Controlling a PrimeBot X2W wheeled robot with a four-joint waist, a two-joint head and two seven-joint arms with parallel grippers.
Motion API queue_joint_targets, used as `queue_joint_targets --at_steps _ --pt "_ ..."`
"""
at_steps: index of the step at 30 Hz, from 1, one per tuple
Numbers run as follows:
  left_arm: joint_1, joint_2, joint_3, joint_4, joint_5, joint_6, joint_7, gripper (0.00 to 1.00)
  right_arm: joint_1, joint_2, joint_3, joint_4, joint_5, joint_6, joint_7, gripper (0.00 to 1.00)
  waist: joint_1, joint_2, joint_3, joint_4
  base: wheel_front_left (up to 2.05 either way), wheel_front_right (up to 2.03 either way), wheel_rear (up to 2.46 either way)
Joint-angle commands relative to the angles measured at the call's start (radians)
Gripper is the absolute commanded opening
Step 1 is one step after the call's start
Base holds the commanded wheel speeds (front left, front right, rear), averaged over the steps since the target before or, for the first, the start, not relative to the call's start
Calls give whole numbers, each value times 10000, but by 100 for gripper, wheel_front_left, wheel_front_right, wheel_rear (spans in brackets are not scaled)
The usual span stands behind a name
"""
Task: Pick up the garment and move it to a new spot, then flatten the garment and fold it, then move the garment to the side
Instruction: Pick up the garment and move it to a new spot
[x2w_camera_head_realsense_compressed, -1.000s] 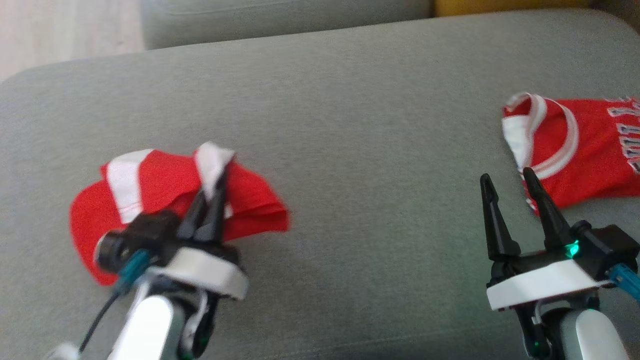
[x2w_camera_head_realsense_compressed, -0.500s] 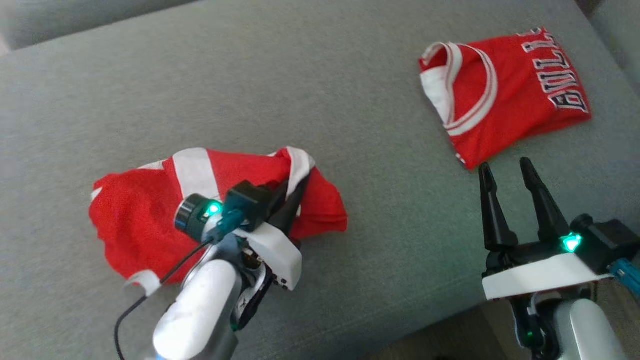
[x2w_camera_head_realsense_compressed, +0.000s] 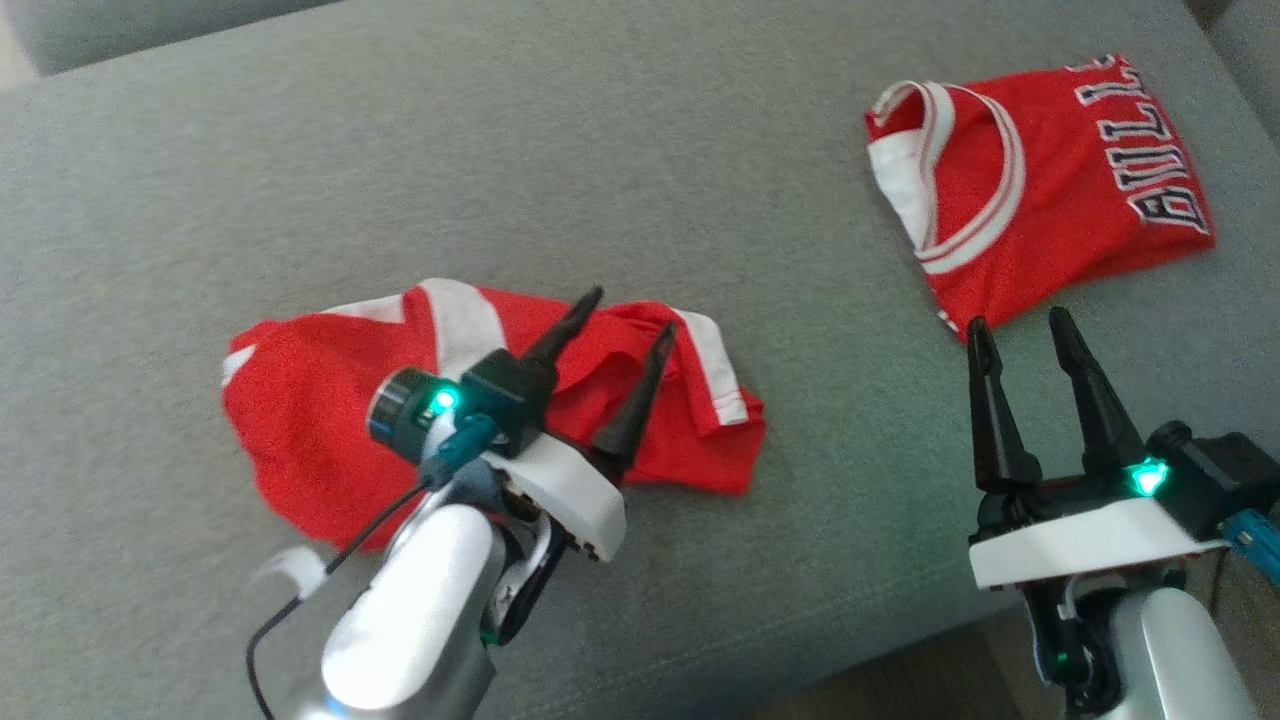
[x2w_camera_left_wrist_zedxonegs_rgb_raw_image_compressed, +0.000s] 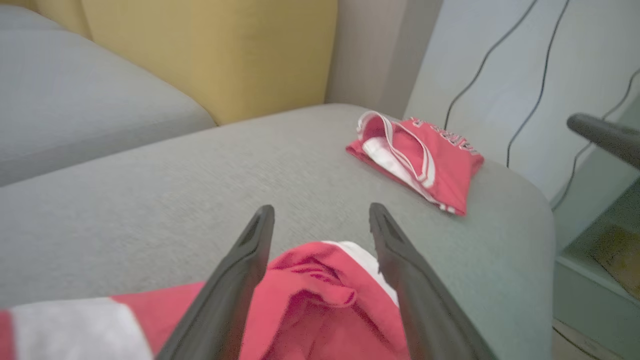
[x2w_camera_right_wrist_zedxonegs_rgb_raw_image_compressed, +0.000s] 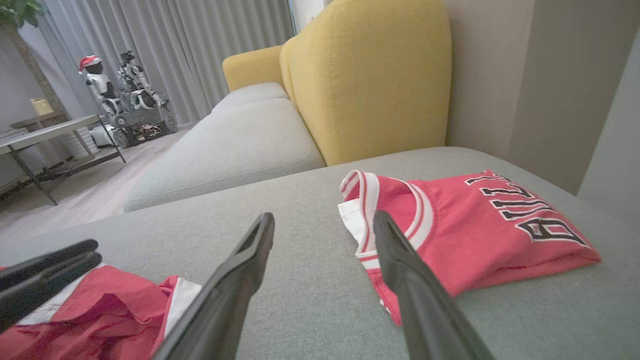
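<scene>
The crumpled red garment with white bands (x2w_camera_head_realsense_compressed: 320, 420) lies at the near left of the grey sofa cushion (x2w_camera_head_realsense_compressed: 600, 150), under the left claw (x2w_camera_head_realsense_compressed: 632, 310), which stands wide open and grips nothing. The right claw (x2w_camera_head_realsense_compressed: 1016, 320), equally wide and empty, hovers beside a folded red lettered jersey (x2w_camera_head_realsense_compressed: 1040, 190).

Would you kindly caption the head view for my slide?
Left hand open over crumpled red garment; right hand open near folded jersey.

We see a red garment (x2w_camera_head_realsense_compressed: 300, 420) with broad white bands, and a plain grey cushion (x2w_camera_head_realsense_compressed: 620, 160). The folded jersey (x2w_camera_head_realsense_compressed: 1060, 200) is red too, with white trim and black, white-edged letters. The backrest (x2w_camera_right_wrist_zedxonegs_rgb_raw_image_compressed: 370, 75) is yellow.
</scene>
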Motion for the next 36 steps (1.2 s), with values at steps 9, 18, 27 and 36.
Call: queue_joint_targets --at_steps 9,18,27,36 --pt "301 563 1607 -1306 -140 1171 -823 100 -101 -38 26 -668 -404 -9 395 100 0 0 -706 1519 0 0 0" --pt "1287 1360 3000 -1642 -463 1963 -1108 100 56 -38 -22 -794 -584 -9 670 100 0 0 -1193 2335 0 0 0" --pt "2705 1824 3519 -2354 -706 2190 -1162 100 362 -38 -215 -821 -685 -9 845 100 0 0 -1705 2755 0 0 0" --pt "3660 2052 3158 -2821 -664 2150 -743 100 968 -38 -251 -780 -731 -9 1002 100 0 0 -2350 2767 0 0 0"
